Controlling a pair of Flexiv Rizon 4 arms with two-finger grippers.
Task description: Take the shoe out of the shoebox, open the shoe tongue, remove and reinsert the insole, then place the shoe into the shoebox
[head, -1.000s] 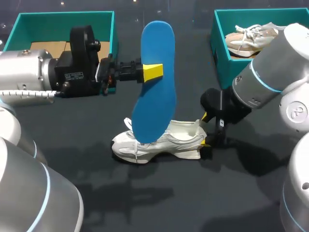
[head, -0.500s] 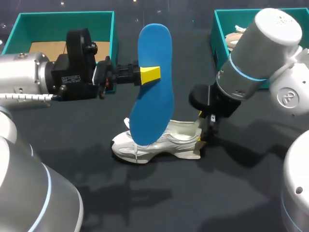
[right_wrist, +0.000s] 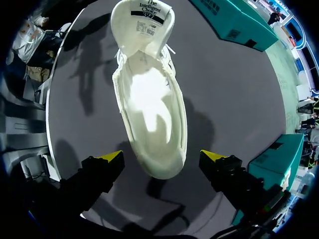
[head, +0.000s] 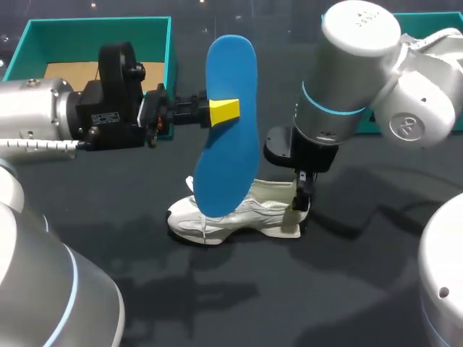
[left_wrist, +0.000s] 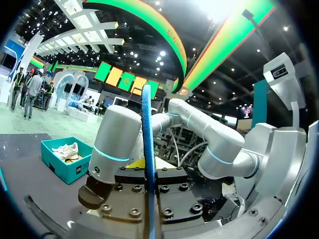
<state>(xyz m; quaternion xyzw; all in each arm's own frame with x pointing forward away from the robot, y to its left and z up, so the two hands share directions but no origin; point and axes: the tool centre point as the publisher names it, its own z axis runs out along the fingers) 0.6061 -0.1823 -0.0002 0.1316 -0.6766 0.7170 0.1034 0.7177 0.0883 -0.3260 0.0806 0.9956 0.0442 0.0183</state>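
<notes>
A blue insole (head: 228, 123) hangs upright above the table, with my left gripper (head: 223, 110) shut on its edge. In the left wrist view the insole (left_wrist: 147, 149) shows edge-on between the fingers of the left gripper (left_wrist: 149, 196). Below it a white shoe (head: 239, 214) lies on the dark table, toe to the left. My right gripper (head: 300, 204) hovers at the shoe's heel. From the right wrist the shoe (right_wrist: 152, 99) is empty inside, its tongue (right_wrist: 142, 22) folded back. The right gripper (right_wrist: 163, 157) is open, one yellow tip on each side of the heel, touching nothing.
A teal shoebox (head: 168, 43) with a cardboard floor stands at the back left. A second teal box (head: 327, 79) at the back right is largely hidden by my right arm; the left wrist view shows that box (left_wrist: 62, 167) with another shoe (left_wrist: 67, 150) in it.
My right arm has swung leftward, carrying its open gripper from beside the heel to over it. The left arm with the insole shifted slightly left, then held still.
</notes>
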